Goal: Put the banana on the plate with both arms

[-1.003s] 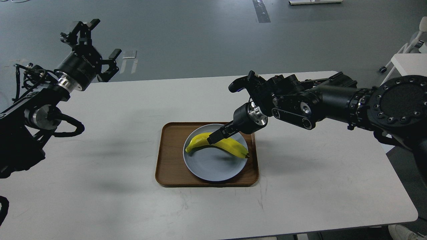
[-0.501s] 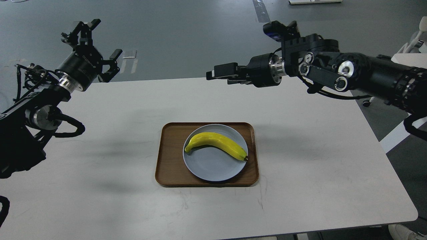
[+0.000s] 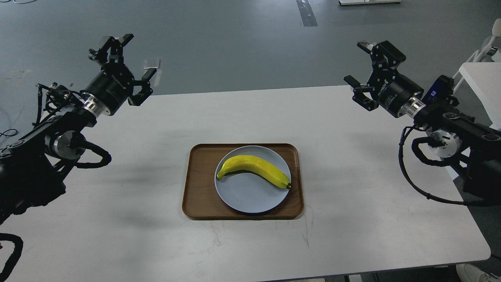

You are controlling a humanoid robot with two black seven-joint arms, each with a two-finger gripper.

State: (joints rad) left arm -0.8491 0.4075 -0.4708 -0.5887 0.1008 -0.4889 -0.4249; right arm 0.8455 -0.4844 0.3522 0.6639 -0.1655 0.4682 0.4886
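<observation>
The yellow banana (image 3: 253,169) lies across the upper half of the pale blue-grey plate (image 3: 250,194), stem end to the left, dark tip at the plate's right rim. The plate sits in a brown wooden tray (image 3: 197,184) at the table's middle. My left gripper (image 3: 131,62) is open and empty, raised above the table's far left edge, well away from the plate. My right gripper (image 3: 362,64) is open and empty, raised above the table's far right edge, also well away from the plate.
The white table (image 3: 352,203) carries only the tray. Grey floor lies beyond its far edge. A white table or stand (image 3: 479,74) and a chair leg show at the far right.
My right gripper let go of the banana on the plate, rose, and swung back to the right, ending open at the far right. My left arm shifted slightly right.
</observation>
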